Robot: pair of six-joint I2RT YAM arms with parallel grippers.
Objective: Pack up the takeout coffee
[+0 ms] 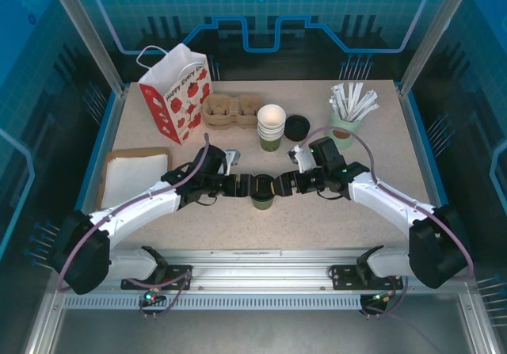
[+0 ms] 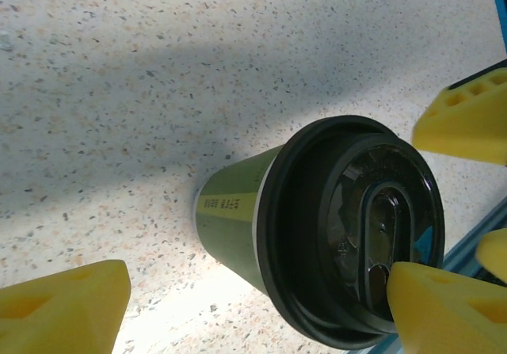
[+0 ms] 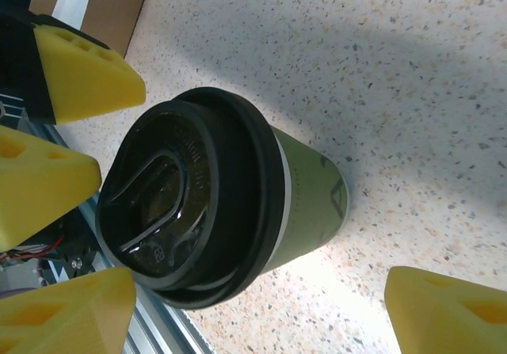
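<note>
**Fig. Both grippers at the cup, near-centre of the table.**

(a) The left gripper (image 2: 257,279) reads to me as spread wide. Its yellow fingers (image 2: 67,306) sit either side of the takeout coffee (image 2: 234,223). One is well clear of the green wall. The other overlaps the edge of the black lid (image 2: 348,227) in the left wrist view, and I cannot tell whether it touches.

(b) The right gripper (image 3: 261,279) is likewise wide, with one finger close under the lid's rim and the other apart from the cup wall. Neither gripper holds the cup. The two face each other across it from left and right. I judge that this suits steadying it from one side while the other closes.

(c) The cup stands upright on the speckled table (image 1: 380,156), between the two grippers. Its lid is seated all round, so the contents are hidden.

(d) Behind it lies a cardboard carrier (image 1: 230,110); the wells I can see hold nothing. Just beside the carrier a printed paper bag (image 1: 176,93) stands upright with its handles up, its inside not visible. I take these two as the packing destinations, and both are well apart from the cup.

(e) Also at the back are a stack of lidless cups (image 1: 271,126), a spare lid (image 1: 296,127) and a pale-green holder (image 1: 346,124) bearing white sticks. At the left a white sheet lies on a brown tray (image 1: 135,172).
</note>
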